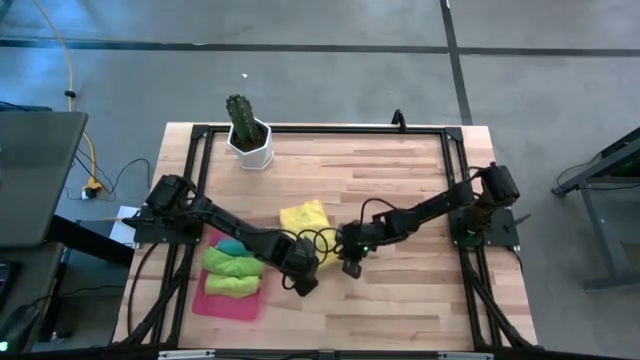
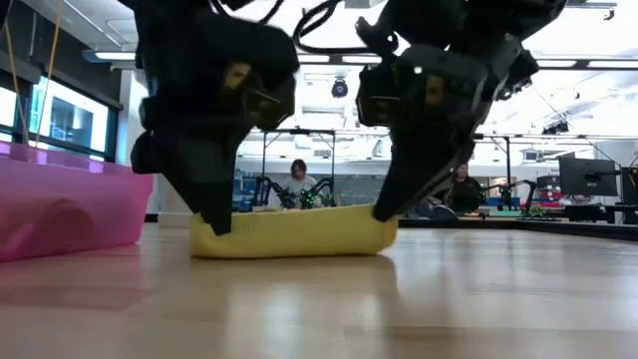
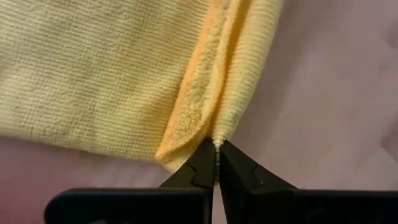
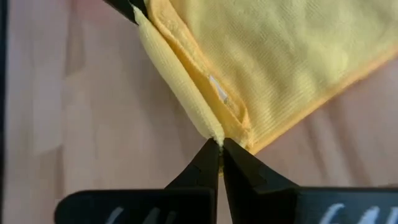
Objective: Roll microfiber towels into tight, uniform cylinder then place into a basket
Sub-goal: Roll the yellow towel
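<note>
a yellow towel (image 1: pixel 306 217) lies flat on the wooden table (image 1: pixel 400 180), just to the right of the pink basket (image 1: pixel 222 302). the left gripper (image 3: pixel 217 163) is at the towel's near edge on the basket side, its jaws pressed almost fully together, pinching a thin fold of yellow cloth at the very tips. the right gripper (image 4: pixel 220 158) is at the same edge, farther from the basket, jaws equally tight on the rolled hem. inside the basket rest a teal towel (image 1: pixel 232 246) and two green rolled towels (image 1: pixel 232 273).
</note>
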Motion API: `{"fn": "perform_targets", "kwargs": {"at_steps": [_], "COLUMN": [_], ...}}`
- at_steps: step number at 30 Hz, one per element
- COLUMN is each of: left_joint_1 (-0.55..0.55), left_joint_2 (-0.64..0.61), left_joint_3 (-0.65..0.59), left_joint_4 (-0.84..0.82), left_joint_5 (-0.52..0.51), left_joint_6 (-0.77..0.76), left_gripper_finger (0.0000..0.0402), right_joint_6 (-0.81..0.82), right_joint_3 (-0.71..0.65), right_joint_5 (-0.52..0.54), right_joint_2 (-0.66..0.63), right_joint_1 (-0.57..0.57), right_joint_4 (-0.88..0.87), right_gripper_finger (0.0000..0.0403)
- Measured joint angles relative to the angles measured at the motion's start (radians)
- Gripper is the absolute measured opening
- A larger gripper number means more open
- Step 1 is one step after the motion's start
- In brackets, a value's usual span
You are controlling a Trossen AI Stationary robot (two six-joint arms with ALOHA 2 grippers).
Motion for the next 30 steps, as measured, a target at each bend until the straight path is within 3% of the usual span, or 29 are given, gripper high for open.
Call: {"fn": "perform_targets", "kwargs": {"at_steps": [9, 21, 25, 30], "left_joint_1": [0.007, 0.039, 0.046, 0.020], "left_joint_2": [0.006, 0.006, 0.006, 0.015], "left_joint_3": [0.000, 0.000, 0.000, 0.000], "left_joint_4": [-0.020, 0.236, 0.306, 0.283], "left_joint_5": [-0.034, -0.050, 0.007, 0.040], "left_joint_6": [-0.040, 0.064, 0.090, 0.093], "left_gripper_finger": [0.0003, 0.0003, 0.0003, 0.0003], "right_joint_6": [0.010, 0.026, 0.104, 0.177], "right_joint_3": [0.000, 0.000, 0.001, 0.001], "right_joint_5": [0.008, 0.028, 0.037, 0.016], "right_joint_2": [0.000, -0.067, -0.127, -0.126], "right_joint_1": [-0.037, -0.008, -0.005, 0.056], "right_joint_4": [-0.002, -0.284, -0.360, -0.303], "right_gripper_finger": [0.0008, 0.0011, 0.0011, 0.0011]}}
